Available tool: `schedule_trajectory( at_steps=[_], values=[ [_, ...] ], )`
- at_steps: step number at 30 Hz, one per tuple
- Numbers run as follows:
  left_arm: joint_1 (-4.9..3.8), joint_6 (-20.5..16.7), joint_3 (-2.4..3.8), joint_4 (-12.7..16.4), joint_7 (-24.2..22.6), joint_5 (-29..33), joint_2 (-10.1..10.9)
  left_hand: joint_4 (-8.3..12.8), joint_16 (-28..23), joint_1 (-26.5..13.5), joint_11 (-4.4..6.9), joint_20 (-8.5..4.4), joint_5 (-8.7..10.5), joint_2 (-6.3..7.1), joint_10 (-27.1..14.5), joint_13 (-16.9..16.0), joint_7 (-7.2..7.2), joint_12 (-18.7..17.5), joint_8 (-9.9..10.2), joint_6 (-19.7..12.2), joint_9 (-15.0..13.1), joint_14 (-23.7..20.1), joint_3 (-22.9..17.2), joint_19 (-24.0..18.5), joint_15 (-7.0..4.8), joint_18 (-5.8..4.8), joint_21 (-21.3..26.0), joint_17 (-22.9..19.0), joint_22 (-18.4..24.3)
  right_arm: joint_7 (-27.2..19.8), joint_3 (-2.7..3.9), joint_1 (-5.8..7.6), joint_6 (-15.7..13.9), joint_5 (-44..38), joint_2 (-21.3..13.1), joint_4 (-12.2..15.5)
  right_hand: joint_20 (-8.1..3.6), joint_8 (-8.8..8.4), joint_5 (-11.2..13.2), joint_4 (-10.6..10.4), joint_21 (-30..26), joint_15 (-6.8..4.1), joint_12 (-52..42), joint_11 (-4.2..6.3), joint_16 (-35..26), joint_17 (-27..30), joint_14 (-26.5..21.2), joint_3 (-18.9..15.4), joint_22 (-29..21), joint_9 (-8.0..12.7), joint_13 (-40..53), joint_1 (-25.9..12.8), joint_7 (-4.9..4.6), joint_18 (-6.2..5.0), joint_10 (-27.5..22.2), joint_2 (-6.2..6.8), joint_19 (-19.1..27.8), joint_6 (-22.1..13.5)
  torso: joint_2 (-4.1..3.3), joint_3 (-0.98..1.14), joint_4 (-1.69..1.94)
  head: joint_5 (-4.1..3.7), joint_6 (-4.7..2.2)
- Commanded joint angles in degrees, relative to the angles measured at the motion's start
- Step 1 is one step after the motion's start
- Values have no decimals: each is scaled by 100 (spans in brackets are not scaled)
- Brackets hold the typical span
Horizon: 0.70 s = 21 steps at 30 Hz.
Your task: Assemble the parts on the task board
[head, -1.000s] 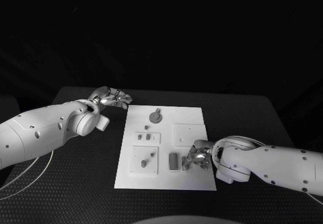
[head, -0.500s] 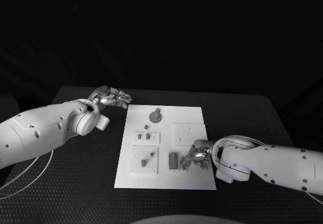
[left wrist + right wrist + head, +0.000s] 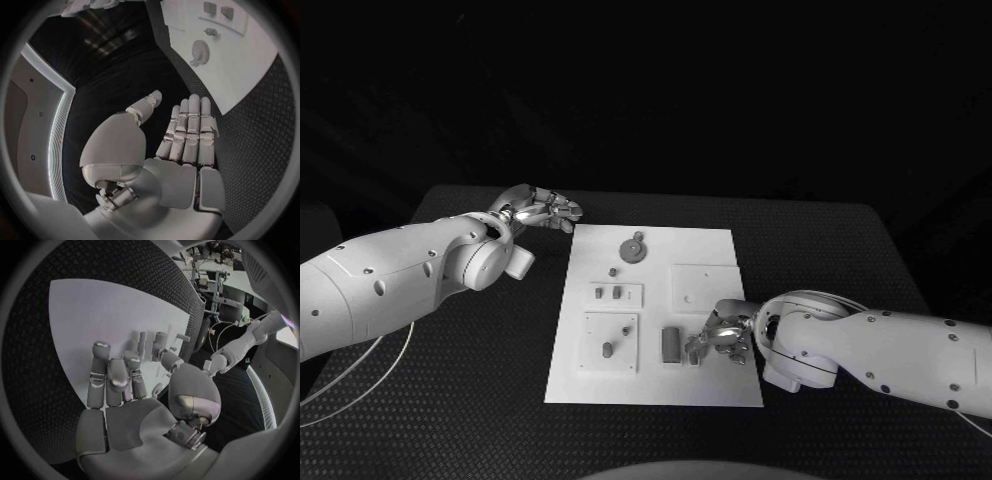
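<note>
The white task board (image 3: 718, 250) lies mid-table. On it are a grey gear (image 3: 633, 249), a small peg (image 3: 615, 271), two short pieces (image 3: 606, 293), an oval piece (image 3: 607, 349) and a grey bar (image 3: 671, 344). My right hand (image 3: 718, 338) hovers low over the board's near right part, with its fingertips just right of the bar. In the right wrist view its fingers (image 3: 112, 375) stretch out over the board (image 3: 87, 315) toward upright pieces (image 3: 157, 345), and nothing is in the palm. My left hand (image 3: 542, 210) is off the board's far left corner, its fingers (image 3: 190, 130) straight and empty.
A raised square plate (image 3: 704, 287) lies on the board's right half, just beyond my right hand. A second square plate (image 3: 610, 343) carries the oval piece. Black textured table (image 3: 848, 250) surrounds the board on every side.
My right hand's fingers have shifted slightly beside the grey bar. The left hand and the parts stay where they were.
</note>
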<state>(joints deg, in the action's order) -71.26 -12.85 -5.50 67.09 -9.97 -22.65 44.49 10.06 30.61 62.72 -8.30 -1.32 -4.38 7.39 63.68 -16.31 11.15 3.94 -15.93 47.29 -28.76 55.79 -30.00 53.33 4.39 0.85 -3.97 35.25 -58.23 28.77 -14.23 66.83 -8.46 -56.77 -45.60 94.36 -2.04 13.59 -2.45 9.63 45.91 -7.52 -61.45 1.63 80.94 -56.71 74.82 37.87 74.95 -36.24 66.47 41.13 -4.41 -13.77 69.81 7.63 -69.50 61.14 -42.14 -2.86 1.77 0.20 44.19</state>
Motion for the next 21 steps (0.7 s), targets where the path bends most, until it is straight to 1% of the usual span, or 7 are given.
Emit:
schedule_trajectory(
  at_steps=[1,6,10,14,17,18,21],
  values=[
    [-9,67,3,6,-39,9,-9,-30,-26,-44,14,7,27,-7,-31,6,5,16,-24,-37,9,40,-5,17,4,-32,-5,9,6,-190,3,-5,9,35,-27,-3,-43,-25,-27,-13,-31,-40,-23,36,19,11,12,9,88,0,9,26,2,-123,7,29,-9,33,1,0,1,-10,-8],
    [-9,55,2,-8,-48,9,-14,-30,-27,-43,14,7,27,-6,-31,7,4,17,-25,-37,9,41,-5,18,4,-32,-5,11,6,-388,3,-3,-147,28,-144,-59,-49,-31,-27,26,-28,-38,-20,30,15,27,5,26,92,2,9,81,-4,-123,3,94,-11,12,3,3,-3,-15,-42],
    [-9,41,2,-46,-77,10,-38,-29,-28,-42,14,7,28,-4,-31,7,4,17,-25,-37,9,41,-4,17,4,-32,-5,12,6,-713,4,46,-297,113,-235,-193,-53,-59,-27,34,-30,-24,-17,12,9,40,0,50,89,10,7,128,-24,-123,1,247,-18,-51,10,6,-5,-31,-111],
    [-8,50,2,-93,-114,47,-70,-27,-36,-35,24,7,28,-9,-8,2,-6,28,-41,-10,4,42,-6,16,4,-32,-5,20,7,-1226,6,149,-482,346,-264,-405,-62,-129,-27,-26,-33,17,-28,-36,17,27,18,128,84,27,11,212,-76,-123,12,382,-42,-212,22,10,-3,-71,-238],
    [-8,84,2,-117,-155,137,-88,-21,-55,-22,50,9,27,-28,53,-10,-37,54,-81,59,-7,47,-6,14,5,-35,-6,41,6,-2016,10,247,-733,658,-208,-736,-63,-135,-27,-29,-42,35,-27,-55,-19,135,-35,151,85,15,15,269,-94,-123,-8,409,-28,-253,45,16,-8,-101,-354],
    [-9,92,3,-127,-166,181,-96,-18,-63,-17,59,9,26,-38,74,-14,-49,62,-95,85,-10,47,-7,10,5,-35,-5,47,6,-2295,18,271,-788,776,-171,-890,-60,-145,-27,-13,-53,46,-18,-66,-49,206,-80,163,85,10,16,314,-106,-123,-36,385,-5,-288,64,18,-9,-107,-376],
    [-10,128,4,-175,-202,281,-125,-2,-102,1,89,13,28,-76,146,-25,-92,84,-143,183,-20,41,-6,-12,10,-42,-3,63,1,-2944,90,298,-814,1193,-63,-1308,-41,-167,-26,61,-72,70,-5,-93,-92,266,-144,155,92,-2,24,416,-134,-121,-101,283,51,-369,119,28,-7,-131,-521]
  ],
)
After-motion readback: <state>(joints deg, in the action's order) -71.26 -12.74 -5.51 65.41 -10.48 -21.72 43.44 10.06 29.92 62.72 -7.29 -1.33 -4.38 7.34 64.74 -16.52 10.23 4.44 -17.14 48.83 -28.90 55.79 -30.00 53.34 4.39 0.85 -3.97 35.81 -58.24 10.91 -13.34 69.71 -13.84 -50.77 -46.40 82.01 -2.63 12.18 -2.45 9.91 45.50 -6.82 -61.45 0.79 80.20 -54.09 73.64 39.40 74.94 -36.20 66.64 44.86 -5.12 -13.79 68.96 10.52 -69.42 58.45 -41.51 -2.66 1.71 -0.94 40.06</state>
